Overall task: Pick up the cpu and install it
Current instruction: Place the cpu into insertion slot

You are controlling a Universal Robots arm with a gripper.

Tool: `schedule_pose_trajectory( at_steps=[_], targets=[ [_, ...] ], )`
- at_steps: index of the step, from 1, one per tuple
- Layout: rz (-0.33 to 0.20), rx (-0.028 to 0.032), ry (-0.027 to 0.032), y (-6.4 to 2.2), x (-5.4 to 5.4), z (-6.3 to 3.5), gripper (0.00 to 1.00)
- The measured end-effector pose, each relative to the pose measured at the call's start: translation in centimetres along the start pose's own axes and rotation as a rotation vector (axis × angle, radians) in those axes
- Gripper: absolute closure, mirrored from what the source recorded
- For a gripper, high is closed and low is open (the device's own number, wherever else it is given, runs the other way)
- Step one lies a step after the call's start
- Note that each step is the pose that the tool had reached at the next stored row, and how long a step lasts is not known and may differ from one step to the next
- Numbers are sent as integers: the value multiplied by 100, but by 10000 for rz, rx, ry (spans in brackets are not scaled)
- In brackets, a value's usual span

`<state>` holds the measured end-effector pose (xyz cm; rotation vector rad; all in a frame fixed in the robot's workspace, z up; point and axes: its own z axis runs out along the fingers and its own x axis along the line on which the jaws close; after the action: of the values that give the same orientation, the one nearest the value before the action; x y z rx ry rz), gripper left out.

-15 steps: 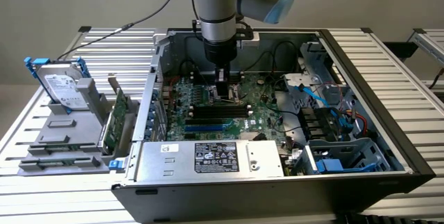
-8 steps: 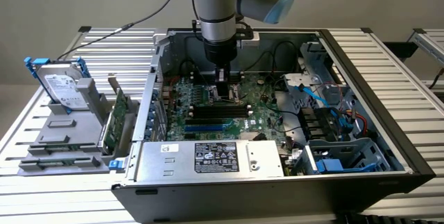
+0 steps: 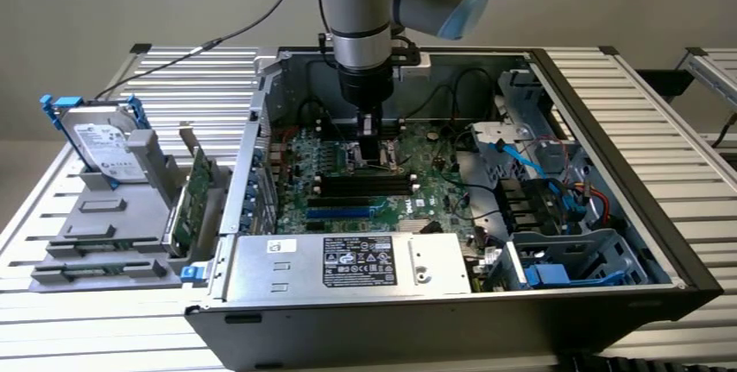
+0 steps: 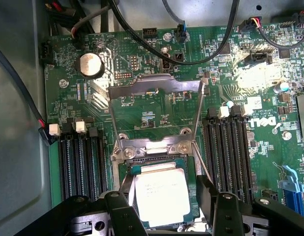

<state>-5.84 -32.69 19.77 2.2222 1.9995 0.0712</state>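
Exterior view: arm reaches straight down into open computer case (image 3: 622, 242). Gripper (image 3: 368, 149) low over motherboard (image 3: 345, 204), just beside memory slots. Hard drive (image 3: 102, 143) and green circuit card (image 3: 193, 195) stand outside case, close together, at exterior view's left.

Wrist view: cpu (image 4: 162, 196) held flat just over socket (image 4: 142, 160), silver top up, metal load frame (image 4: 154, 88) tilted up behind it. Fingers (image 4: 215, 206) spread apart, one each side of cpu, close against its edges on both sides; I judge it gripped. Cpu square, no long axis, centred between fingers, directly beneath gripper.
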Motion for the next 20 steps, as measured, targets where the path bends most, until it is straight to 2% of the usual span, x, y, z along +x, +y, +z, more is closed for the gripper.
schedule_pose_trajectory(
  at_steps=[6,14,20],
  targets=[
    [3,2,20,-1,0,-1,38],
    [16,12,110,-15,-2,-5,38],
    [19,17,138,-41,-5,-9,38]
  ],
)
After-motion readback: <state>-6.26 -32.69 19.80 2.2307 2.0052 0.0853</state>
